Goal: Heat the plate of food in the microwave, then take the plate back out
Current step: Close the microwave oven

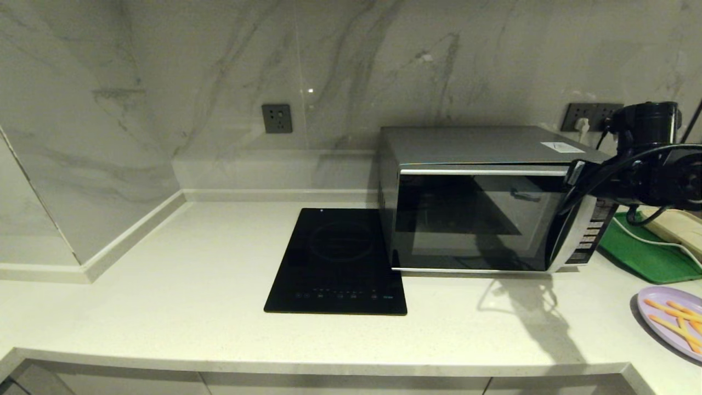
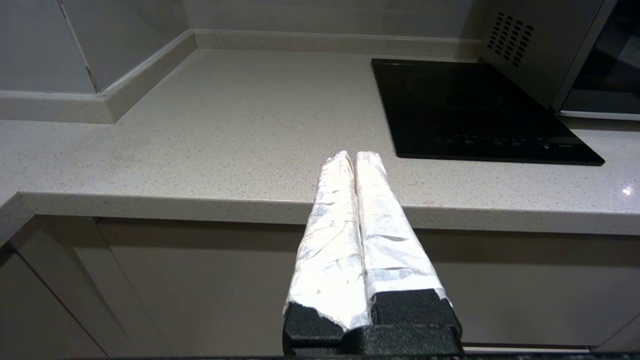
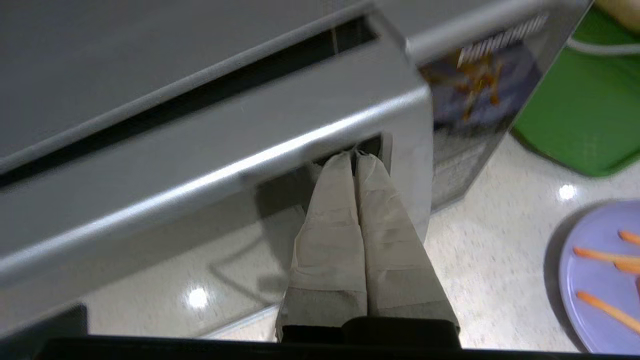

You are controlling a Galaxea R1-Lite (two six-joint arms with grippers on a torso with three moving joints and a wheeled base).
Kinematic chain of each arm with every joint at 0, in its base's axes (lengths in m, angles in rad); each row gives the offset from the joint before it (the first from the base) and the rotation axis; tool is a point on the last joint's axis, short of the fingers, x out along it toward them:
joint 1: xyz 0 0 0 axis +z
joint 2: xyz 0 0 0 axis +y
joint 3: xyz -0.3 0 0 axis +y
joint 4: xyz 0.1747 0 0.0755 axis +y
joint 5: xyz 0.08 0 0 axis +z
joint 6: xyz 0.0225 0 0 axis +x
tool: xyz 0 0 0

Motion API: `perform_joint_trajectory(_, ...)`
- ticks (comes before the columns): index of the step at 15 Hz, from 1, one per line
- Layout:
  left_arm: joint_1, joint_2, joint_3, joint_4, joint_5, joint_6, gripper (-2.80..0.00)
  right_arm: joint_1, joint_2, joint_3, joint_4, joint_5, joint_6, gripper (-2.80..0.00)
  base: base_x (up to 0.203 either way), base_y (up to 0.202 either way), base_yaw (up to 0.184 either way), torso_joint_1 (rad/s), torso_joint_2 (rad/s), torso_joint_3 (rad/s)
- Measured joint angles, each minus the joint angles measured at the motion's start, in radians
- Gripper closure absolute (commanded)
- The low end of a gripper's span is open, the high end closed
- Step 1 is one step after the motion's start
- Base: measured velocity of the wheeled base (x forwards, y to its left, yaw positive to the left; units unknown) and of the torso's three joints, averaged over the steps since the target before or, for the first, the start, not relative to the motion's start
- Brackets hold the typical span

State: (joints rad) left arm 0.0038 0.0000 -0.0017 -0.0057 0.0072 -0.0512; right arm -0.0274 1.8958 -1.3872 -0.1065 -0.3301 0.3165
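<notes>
Microwave sits at the back right of the counter, door slightly ajar, dark glass facing forward, curved silver trim down its right front, button panel beyond that. Its left side stands right beside the black cooktop, which lies flush in the counter surface. Wide open counter runs left of the cooktop to the marble corner, and a clear strip lies in front of the microwave out to the counter's front edge.

Green tray lies just right of the microwave, partly under the right arm, with a pale object and a white cable on it.

Plate of food, lavender, with thin orange fries, rests on the counter at the far right, in front of the tray and cut by the view's edge. It is apart from the microwave, with bare counter between them.

Right gripper: fingers pressed together, nothing between them. In the right wrist view the tips are at the upper right front corner of the microwave, close against the silver trim; contact cannot be told. In the head view the arm comes in from the right at the height of the microwave's top.

Left gripper: parked above counter height in front of the counter edge, left of the cooktop, wrapped fingers pressed together, holding nothing.
</notes>
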Motion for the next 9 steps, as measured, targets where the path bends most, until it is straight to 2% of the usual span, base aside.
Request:
perform_joint_trajectory(2, 0.0, 0.0, 0.0, 0.0, 0.0, 0.0, 0.0, 0.0, 0.009, 0.0, -0.051, 0.0, -0.008, 0.0, 0.0, 0.0, 0.0, 0.0, 0.0, 0.0)
perform_joint_trajectory(9, 0.0, 0.0, 0.0, 0.0, 0.0, 0.0, 0.0, 0.0, 0.028, -0.001, -0.073, 0.001, 0.001, 0.0, 0.0, 0.0, 0.0, 0.0, 0.0, 0.0)
